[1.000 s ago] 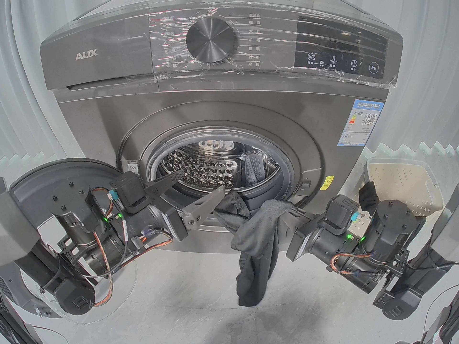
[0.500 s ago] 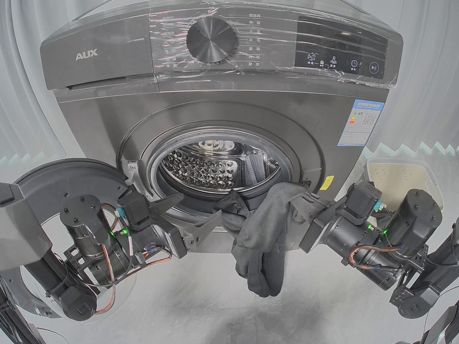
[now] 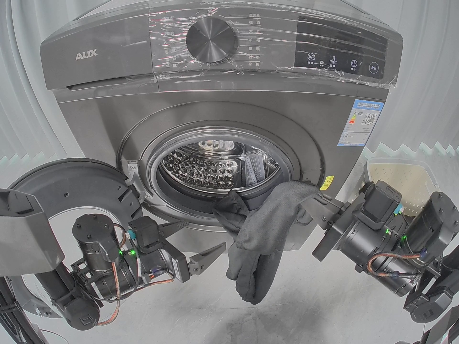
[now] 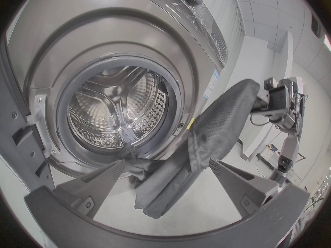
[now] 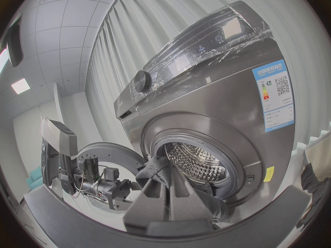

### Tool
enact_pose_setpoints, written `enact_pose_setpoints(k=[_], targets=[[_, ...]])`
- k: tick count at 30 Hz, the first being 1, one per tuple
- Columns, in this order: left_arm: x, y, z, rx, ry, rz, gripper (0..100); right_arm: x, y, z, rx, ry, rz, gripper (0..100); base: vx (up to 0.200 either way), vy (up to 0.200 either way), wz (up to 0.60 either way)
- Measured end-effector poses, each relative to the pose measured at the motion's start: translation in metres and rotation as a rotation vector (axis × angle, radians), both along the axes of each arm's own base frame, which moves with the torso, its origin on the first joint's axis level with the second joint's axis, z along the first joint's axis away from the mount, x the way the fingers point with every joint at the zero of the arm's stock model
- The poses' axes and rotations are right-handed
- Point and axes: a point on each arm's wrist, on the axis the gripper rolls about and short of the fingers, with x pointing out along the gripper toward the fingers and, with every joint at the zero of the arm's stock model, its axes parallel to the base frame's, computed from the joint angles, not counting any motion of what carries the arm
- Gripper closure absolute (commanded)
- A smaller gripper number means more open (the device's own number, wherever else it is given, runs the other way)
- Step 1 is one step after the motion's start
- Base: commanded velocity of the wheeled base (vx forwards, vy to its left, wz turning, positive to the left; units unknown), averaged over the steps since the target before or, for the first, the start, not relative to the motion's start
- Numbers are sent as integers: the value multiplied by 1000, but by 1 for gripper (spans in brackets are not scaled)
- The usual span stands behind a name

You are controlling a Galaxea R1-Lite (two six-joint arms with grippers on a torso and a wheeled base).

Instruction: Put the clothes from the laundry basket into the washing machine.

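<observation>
A dark grey garment point(image 3: 267, 225) hangs over the lower rim of the washing machine's point(image 3: 215, 101) round opening, its loose end dangling toward the floor. My right gripper point(image 3: 313, 200) is shut on the garment's upper right edge, just right of the opening. In the right wrist view the shut fingers point(image 5: 162, 197) pinch the cloth point(image 5: 153, 169). My left gripper point(image 3: 206, 235) is open, low and left of the garment, touching nothing. The garment point(image 4: 220, 121) shows between and beyond its fingers point(image 4: 100, 179). The cream laundry basket point(image 3: 406, 182) stands at the right.
The machine's door point(image 3: 67, 187) is swung open at the left, behind my left arm. The steel drum point(image 3: 210, 168) looks bare inside. Another dark cloth point(image 5: 312, 185) hangs at the basket's edge. Pale floor point(image 3: 191, 311) lies below the garment.
My left gripper has dropped and drawn back from the drum's opening, still open. My right gripper has moved up with the garment, raising its hanging end.
</observation>
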Motion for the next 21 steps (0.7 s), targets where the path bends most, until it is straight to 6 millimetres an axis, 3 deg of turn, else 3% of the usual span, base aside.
enact_pose_setpoints(k=[9,21], targets=[[-11,-1,-7,28,28,-56,0,-6,10,8,27,-26,43,100,0,0,0],[-17,-3,18,-30,-60,-127,0,5,26,-7,-12,5,46,100,0,0,0]])
